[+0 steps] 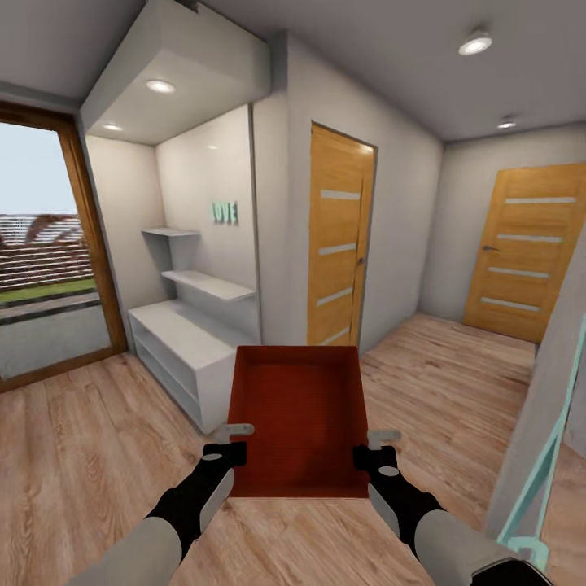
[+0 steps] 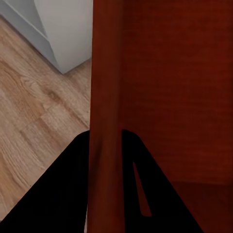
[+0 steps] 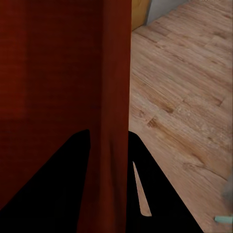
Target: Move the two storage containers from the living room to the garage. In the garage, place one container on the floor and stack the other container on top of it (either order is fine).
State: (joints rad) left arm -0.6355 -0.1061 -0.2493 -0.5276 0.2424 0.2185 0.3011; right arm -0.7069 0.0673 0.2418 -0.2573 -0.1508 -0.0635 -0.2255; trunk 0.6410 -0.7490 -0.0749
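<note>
One orange-red storage container [image 1: 298,419] hangs in the air in front of me, lidless, held level between both arms. My left gripper [image 1: 230,443] is shut on its left wall, and that wall [image 2: 104,145] runs between the dark fingers in the left wrist view. My right gripper [image 1: 377,454] is shut on the right wall [image 3: 116,145], which likewise passes between its fingers. Beneath the container lies light wood plank flooring [image 1: 89,431].
A white low cabinet with shelves [image 1: 183,346] stands just ahead on the left. Two wood doors [image 1: 339,236] [image 1: 529,248] lie ahead and at the right. A wood-framed glass door [image 1: 45,244] is at the left. A pale wall edge [image 1: 541,407] is close on the right.
</note>
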